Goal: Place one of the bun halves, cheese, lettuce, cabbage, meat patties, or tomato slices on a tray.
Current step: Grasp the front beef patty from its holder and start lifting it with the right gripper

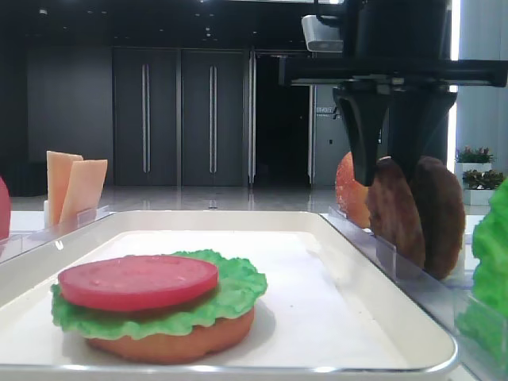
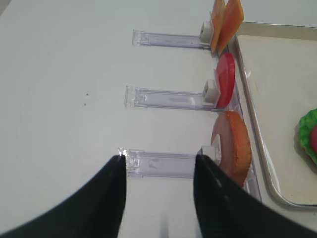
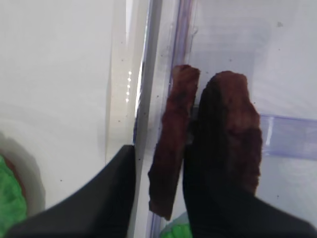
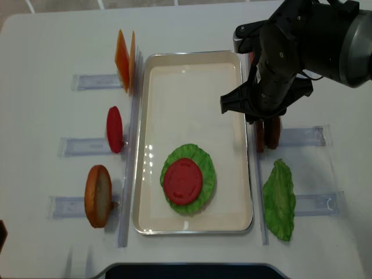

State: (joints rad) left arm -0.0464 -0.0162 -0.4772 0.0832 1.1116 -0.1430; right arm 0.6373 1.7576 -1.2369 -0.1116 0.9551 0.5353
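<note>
Right tool (image 1: 397,171) is down over the clear rack (image 4: 302,136) just right of the tray (image 4: 192,224) — its two dark fingers straddle the nearer of the two patties (image 1: 394,210) standing on edge there, jaws narrowed around it; firm grip or not, I cannot tell. On the tray: bun half (image 1: 171,340), lettuce (image 1: 238,294), tomato slice (image 1: 136,281), stacked. Left tool (image 2: 158,166) hangs spread open over the table (image 2: 59,89) beside another upright bun (image 2: 234,146).

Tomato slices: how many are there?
2. One tomato slice lies on the lettuce in the tray; another stands upright in a rack left of it. Others may be hidden.
</note>
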